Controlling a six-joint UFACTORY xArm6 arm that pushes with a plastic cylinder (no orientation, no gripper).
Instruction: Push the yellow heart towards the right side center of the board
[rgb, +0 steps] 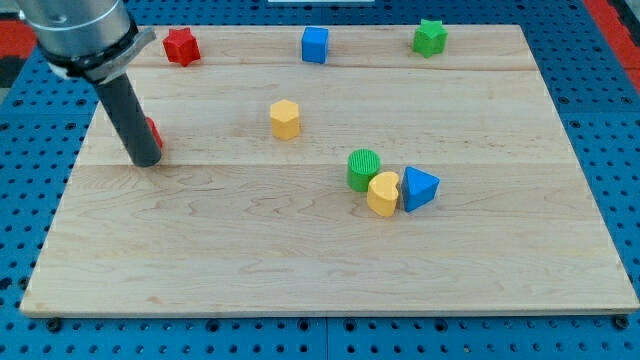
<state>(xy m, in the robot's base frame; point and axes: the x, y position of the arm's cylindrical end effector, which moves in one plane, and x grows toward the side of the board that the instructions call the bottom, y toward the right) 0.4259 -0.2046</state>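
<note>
1. One yellow heart (383, 194), glossy, lobes up, right of centre on board (300, 280), touching green cylinder (364, 168) and blue triangle (419, 188).
2. My tip (146, 159): bare rod, no pincer; far left, beside red block (152, 132).

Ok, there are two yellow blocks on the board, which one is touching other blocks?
The yellow heart, low at centre-right, wedged between the green cylinder and blue triangular block. The yellow hexagonal block stands alone.
</note>
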